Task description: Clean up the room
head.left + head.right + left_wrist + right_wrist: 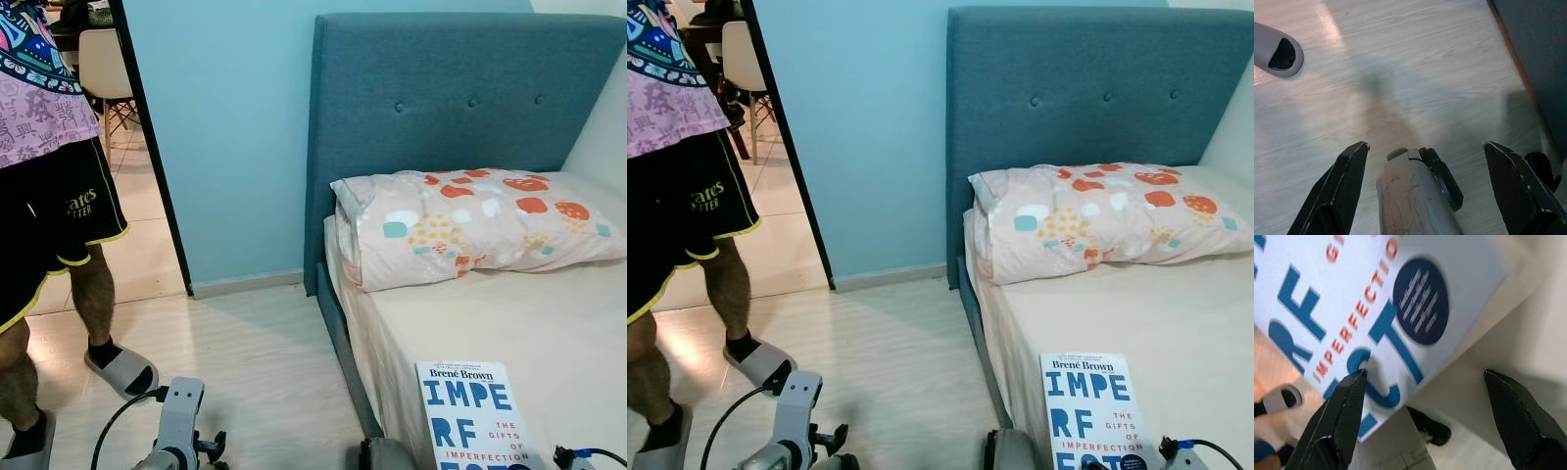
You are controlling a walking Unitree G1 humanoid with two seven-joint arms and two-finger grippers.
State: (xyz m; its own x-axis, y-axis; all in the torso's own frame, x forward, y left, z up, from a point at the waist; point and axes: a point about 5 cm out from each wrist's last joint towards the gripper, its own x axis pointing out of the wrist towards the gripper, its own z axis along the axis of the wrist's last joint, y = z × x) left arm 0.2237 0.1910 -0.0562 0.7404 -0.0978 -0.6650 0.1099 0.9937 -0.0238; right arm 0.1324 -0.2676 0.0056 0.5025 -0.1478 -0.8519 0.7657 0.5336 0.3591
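Note:
A white paperback book point(473, 416) with blue and red lettering lies flat near the foot-side edge of the bed's sheet-covered mattress point(549, 323). In the right wrist view my right gripper point(1422, 373) hangs open just above the book's point(1352, 308) lower corner, nothing between its fingers. My left arm point(178, 421) is low at my left side over the wood floor. The left gripper point(1426, 144) is open and holds nothing. A patterned pink pillow point(470, 225) rests against the blue headboard point(441, 98).
A person point(49, 196) in black shorts and grey slippers point(122, 370) stands at the left by a doorway; one slipper point(1278, 51) is near my left gripper. A chair point(103, 69) stands beyond the doorway. The bed frame edge point(338, 343) runs along my right.

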